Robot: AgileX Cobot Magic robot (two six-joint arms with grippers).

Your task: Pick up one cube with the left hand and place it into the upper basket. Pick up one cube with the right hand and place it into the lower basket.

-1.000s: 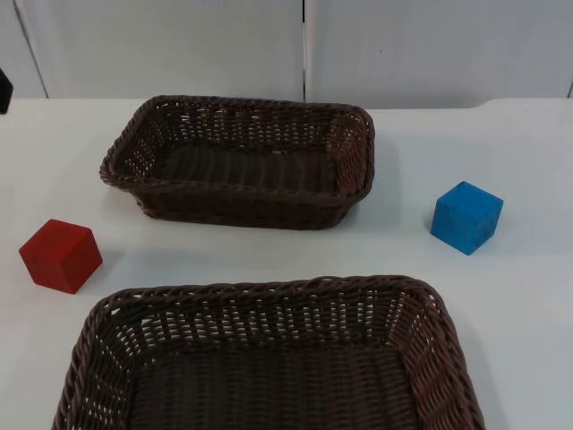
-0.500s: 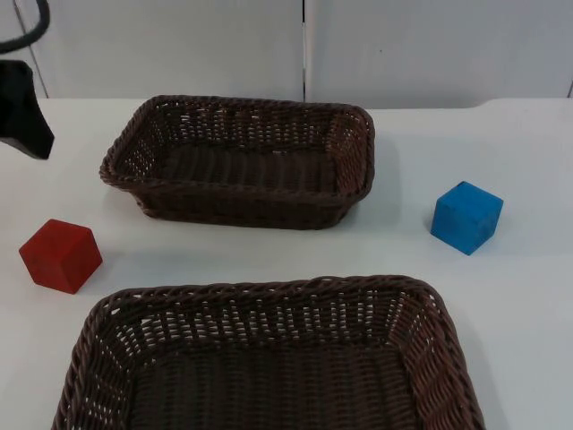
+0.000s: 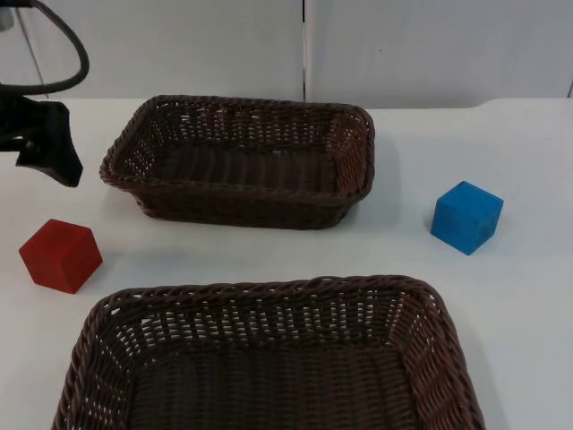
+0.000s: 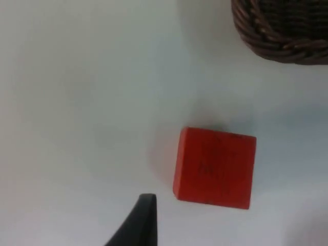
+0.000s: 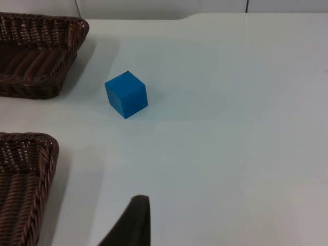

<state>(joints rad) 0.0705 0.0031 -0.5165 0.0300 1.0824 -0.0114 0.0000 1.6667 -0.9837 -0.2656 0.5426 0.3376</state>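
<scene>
A red cube point(image 3: 61, 255) lies on the white table at the left, between the two baskets' left ends. My left gripper point(image 3: 54, 152) hangs above and just behind it, beside the upper basket's point(image 3: 354, 158) left end. From the left wrist the red cube point(image 4: 215, 167) sits close below, with a basket corner point(image 4: 287, 36) beyond it. A blue cube point(image 3: 466, 218) rests at the right. From the right wrist the blue cube point(image 5: 126, 94) is well ahead of my right gripper point(image 5: 134, 220), which waits. Both baskets are empty.
The lower basket point(image 3: 269, 288) takes up the near middle of the table. From the right wrist the upper basket point(image 5: 36, 56) and lower basket point(image 5: 20, 174) flank the blue cube's side. The grey partition wall point(image 3: 179, 45) closes the back.
My left arm has come in from the upper left and moved down and right towards the red cube. Both cubes and both baskets have stayed put.
</scene>
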